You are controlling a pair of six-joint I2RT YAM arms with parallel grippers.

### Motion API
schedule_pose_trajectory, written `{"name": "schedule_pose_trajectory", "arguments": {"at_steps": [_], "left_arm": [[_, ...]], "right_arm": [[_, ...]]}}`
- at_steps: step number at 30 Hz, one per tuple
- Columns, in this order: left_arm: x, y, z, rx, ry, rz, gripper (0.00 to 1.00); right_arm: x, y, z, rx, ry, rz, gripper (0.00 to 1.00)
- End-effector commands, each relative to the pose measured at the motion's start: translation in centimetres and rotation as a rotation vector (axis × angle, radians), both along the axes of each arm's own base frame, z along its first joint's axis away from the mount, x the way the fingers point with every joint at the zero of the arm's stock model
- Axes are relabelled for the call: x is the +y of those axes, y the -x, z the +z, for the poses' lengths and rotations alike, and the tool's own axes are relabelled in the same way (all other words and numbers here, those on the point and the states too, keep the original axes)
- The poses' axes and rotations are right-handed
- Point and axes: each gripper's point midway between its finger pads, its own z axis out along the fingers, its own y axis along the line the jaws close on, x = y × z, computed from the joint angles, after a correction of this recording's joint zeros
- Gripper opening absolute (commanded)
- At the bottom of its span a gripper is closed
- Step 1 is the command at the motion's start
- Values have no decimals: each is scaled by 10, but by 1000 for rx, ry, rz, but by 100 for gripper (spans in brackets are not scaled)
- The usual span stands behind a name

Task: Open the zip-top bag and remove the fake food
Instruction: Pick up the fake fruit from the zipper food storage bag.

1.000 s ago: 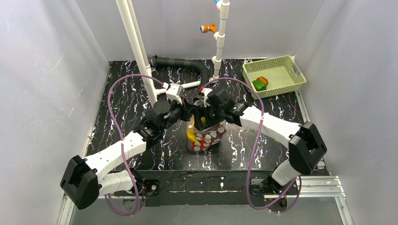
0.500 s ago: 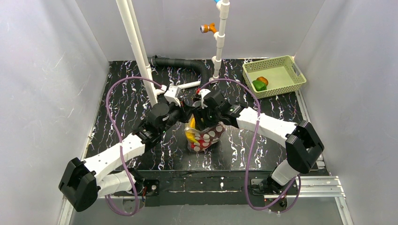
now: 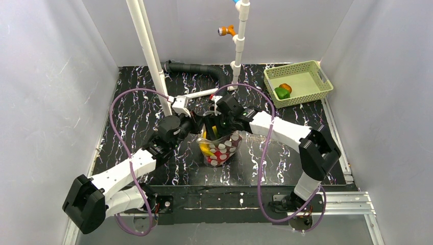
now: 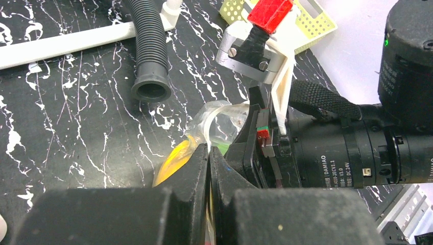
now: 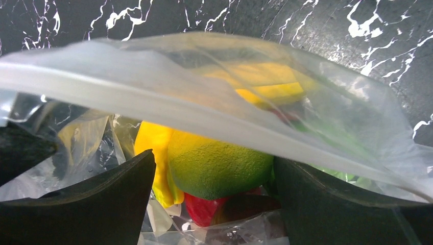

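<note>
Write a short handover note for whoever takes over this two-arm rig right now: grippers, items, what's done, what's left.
Left gripper: shut, pinching the rim of the zip-top bag.
Right gripper: open, inside the bag mouth, one finger on each side of the green ball.
Items: the bag stands mid-table with more fake food inside. A green piece and an orange piece lie in the green basket.
Done: bag open.
Left: close on the ball, lift it out, then the rest.

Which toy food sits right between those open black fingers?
The round green ball, framed by the right gripper's fingers; the yellow piece and red piece lie beside and below it.
</note>
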Motion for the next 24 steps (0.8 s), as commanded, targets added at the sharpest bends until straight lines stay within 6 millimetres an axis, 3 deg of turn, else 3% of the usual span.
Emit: {"name": "schedule_pose_trajectory", "arguments": {"at_steps": [1, 7, 13, 17, 21, 24], "left_arm": [[-41, 43, 56, -102, 188, -259, 0], [-48, 45, 59, -98, 217, -289, 0], [-47, 44, 60, -92, 253, -274, 0], [-50, 44, 59, -82, 268, -281, 0], [-47, 45, 56, -82, 252, -272, 0], [-40, 43, 50, -78, 216, -238, 0]], "right_arm": [[15, -24, 2, -4, -40, -116, 94], [8, -42, -16, -44, 47, -180, 95], [10, -45, -29, -45, 68, -185, 90], [17, -49, -28, -43, 55, -178, 90], [19, -43, -25, -45, 34, -137, 77], [18, -35, -13, -71, -2, -77, 78]]}}
